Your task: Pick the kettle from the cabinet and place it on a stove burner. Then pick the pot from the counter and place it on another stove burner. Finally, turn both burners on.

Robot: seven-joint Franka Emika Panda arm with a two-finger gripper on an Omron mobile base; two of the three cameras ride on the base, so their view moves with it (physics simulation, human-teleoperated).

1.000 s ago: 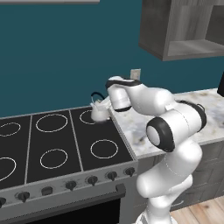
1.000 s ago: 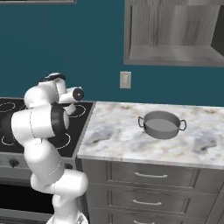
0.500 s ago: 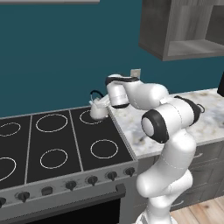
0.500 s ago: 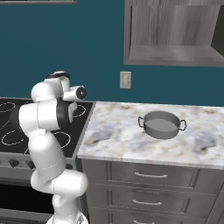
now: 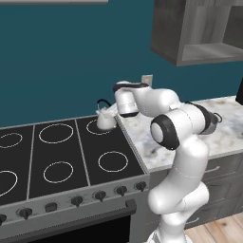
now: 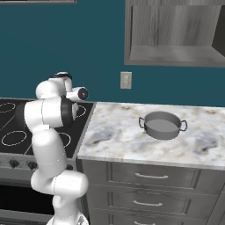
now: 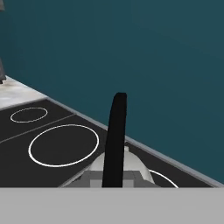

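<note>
Gripper (image 7: 114, 180) closed on the thin black arched handle (image 7: 115, 140) of the kettle (image 5: 106, 119), jaws together with the handle between them; in the hand view the handle rises as a dark strip straight up from the fingertips, with the rounded white body and lid just below it. Seen from the left base camera, kettle sitting on the back right ring of the black cooktop (image 5: 66, 152), at the rear corner close to the teal wall, spout turned to the left. Whether the bottom truly touches the glass or stays a little above it, not possible to tell. Arm bent low over the edge between cooktop and counter (image 6: 118, 132), wrist reaching toward the kettle from the right.

Pot (image 6: 162, 125) standing upright on the marble counter, well apart from the kettle, to the right of the cooktop, both loop handles visible, inside empty. Cabinet (image 6: 173, 33) on the wall above the counter, open shelf niche with nothing visible in it. Row of dark knobs (image 5: 76, 201) along the front edge of the cooktop, far from the gripper.
</note>
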